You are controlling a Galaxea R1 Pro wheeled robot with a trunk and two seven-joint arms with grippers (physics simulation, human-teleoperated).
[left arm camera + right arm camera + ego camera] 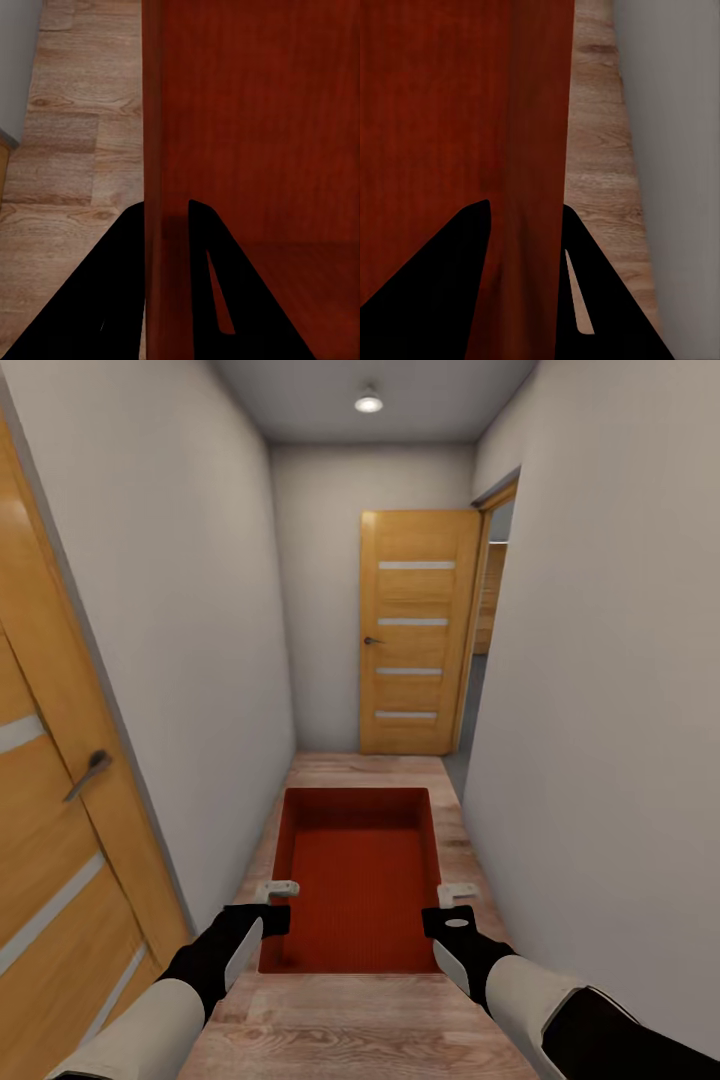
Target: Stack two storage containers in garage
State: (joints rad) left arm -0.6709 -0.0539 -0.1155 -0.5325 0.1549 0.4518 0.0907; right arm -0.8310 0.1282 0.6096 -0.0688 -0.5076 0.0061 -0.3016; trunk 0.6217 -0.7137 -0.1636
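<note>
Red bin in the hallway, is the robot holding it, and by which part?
Yes. The storage container is held by both side walls: left gripper clamps one, right gripper the opposite.

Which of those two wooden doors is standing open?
The far door at the hallway's end, swung back from its opening. The near door on the left lies flat along the wall.

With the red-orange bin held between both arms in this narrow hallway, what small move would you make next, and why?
Probably roll straight ahead toward the open orange-brown wooden door at the hallway's end. The left end effector and the right end effector each clamp a side wall of the red-orange open-topped rectangular bin, held level over the light wood plank floor, and grey flooring shows past the doorway.
</note>
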